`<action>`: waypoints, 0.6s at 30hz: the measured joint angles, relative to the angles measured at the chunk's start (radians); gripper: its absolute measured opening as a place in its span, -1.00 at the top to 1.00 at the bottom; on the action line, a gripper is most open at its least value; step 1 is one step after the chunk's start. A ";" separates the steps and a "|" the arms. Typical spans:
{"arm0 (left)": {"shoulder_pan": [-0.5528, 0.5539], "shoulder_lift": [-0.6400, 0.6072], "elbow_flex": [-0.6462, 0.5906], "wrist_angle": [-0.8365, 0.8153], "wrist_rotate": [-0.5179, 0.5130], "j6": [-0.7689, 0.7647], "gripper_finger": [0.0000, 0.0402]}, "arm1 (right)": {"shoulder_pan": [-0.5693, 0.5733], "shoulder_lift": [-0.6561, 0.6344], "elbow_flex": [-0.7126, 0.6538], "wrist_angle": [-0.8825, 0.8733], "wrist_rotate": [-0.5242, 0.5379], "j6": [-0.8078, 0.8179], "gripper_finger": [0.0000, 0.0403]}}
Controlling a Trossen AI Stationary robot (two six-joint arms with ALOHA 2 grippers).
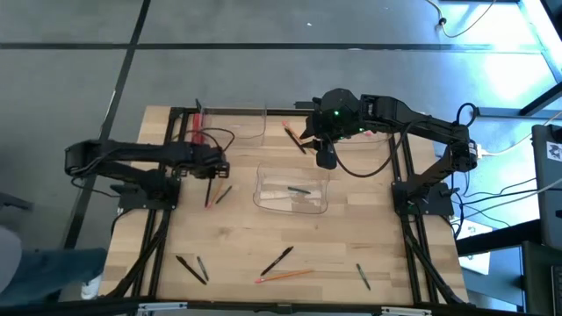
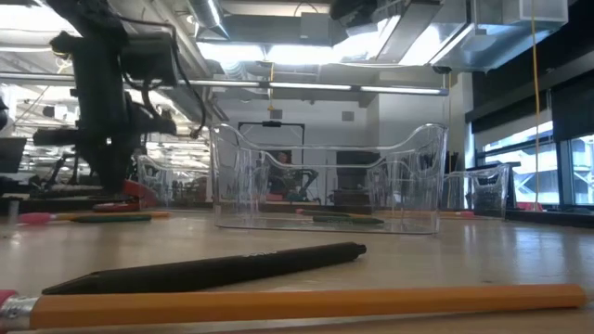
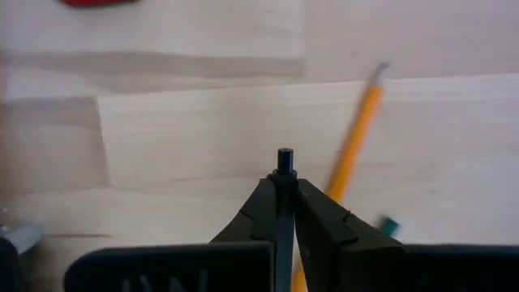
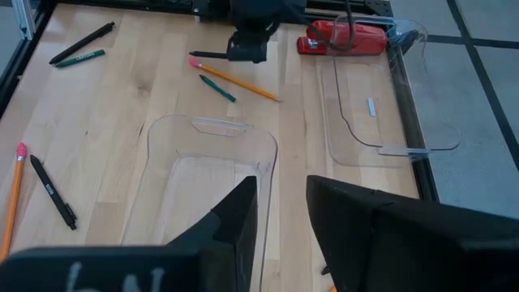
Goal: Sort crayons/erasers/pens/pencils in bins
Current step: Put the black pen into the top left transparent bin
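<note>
- Left gripper [image 1: 213,167] sat at about 9 o'clock of the table [image 1: 351,237], low over the wood. Jaws were nearly closed, pinching a slim black pen [image 3: 285,162]; its tip stuck out between the fingers in the left wrist view.
- An orange pencil [image 3: 354,138] lay on the wood just beside that gripper, a green crayon [image 3: 390,225] next to it.
- Right gripper [image 1: 326,156] hovered at roughly 12 o'clock, over the far edge of the centre bin [image 1: 323,200]. Jaws were partly open, nothing between them.
- Centre bin, clear plastic, sat mid-table and held a green crayon [image 1: 299,190].
- A second clear bin [image 1: 237,125] sat at the 11 o'clock edge, a red object [image 4: 340,38] at its left end.
- A third bin [image 1: 373,149] was at about 1 o'clock, mostly hidden under the right arm.
- A pencil and a dark stick [image 1: 292,138] lay crossed between the two far bins.
- At 6 o'clock: a black pen [image 1: 277,260] and an orange pencil [image 1: 283,276] close together; in the low view they lay nearest the camera.
- At 7 o'clock: two dark sticks [image 1: 192,268] side by side; type unclear.
- At 5 o'clock: one green crayon [image 1: 363,276], on its own.
</note>
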 joint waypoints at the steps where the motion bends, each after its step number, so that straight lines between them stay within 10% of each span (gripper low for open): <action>1: 0.000 -0.021 0.000 0.001 0.000 0.002 0.92 | 0.000 0.000 0.000 0.000 0.000 0.000 0.44; 18: 0.004 -0.267 0.003 0.395 -0.058 0.318 0.92 | 0.000 0.000 0.000 0.000 0.000 0.000 0.44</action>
